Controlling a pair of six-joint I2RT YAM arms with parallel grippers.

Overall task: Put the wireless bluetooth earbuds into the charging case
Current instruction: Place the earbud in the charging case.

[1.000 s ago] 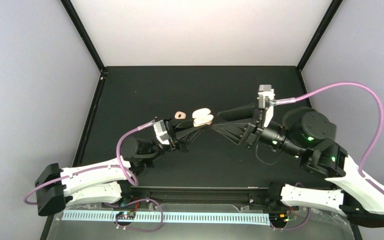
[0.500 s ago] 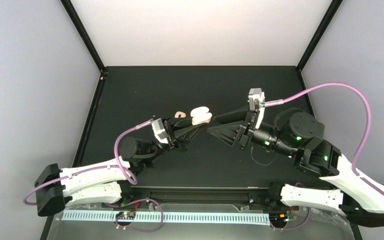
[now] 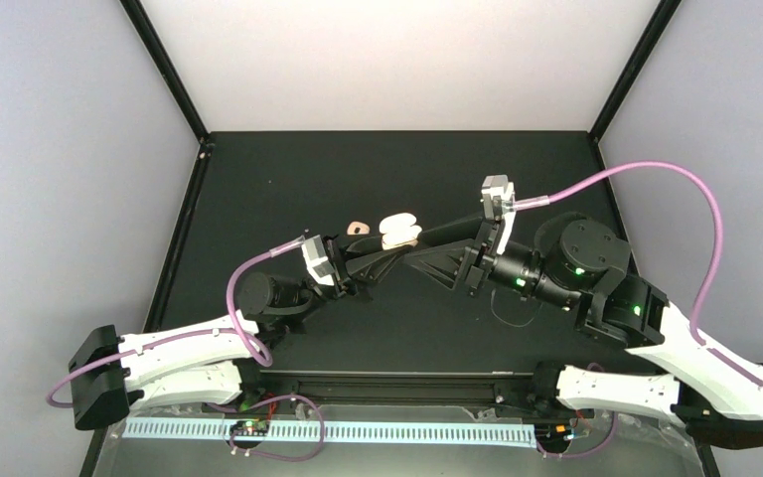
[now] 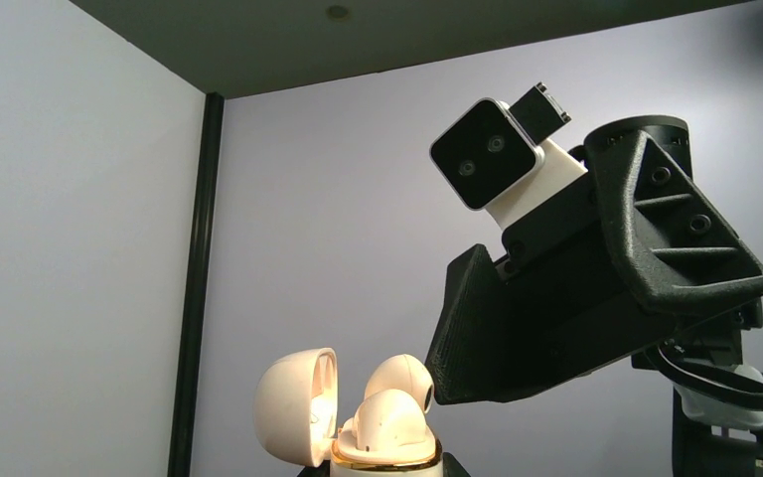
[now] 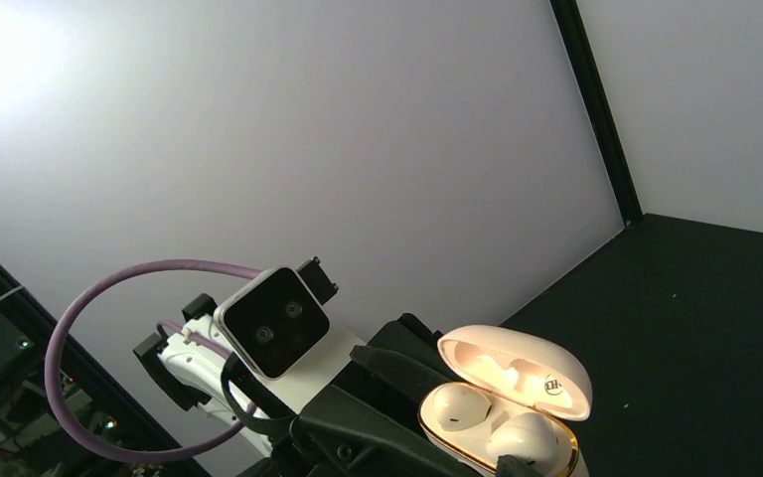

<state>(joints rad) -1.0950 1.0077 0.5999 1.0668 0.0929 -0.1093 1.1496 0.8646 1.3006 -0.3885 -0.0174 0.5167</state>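
Face to face above a black table (image 3: pixel 258 179).
Clamped at the tip of the left gripper (image 3: pixel 395 250), a cream charging case (image 3: pixel 400 231), hinged open; aimed at it from the right, jaws apart and just beside it, the right gripper (image 3: pixel 418 248). Near the case's left side, a small pinkish piece (image 3: pixel 358 227) with a hole. Looping off each wrist, a purple cable (image 3: pixel 656 174).

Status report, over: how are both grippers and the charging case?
Left gripper shut on the charging case, lid open. Two earbuds sit inside. Right gripper open, close beside the case. No obstacle seen.
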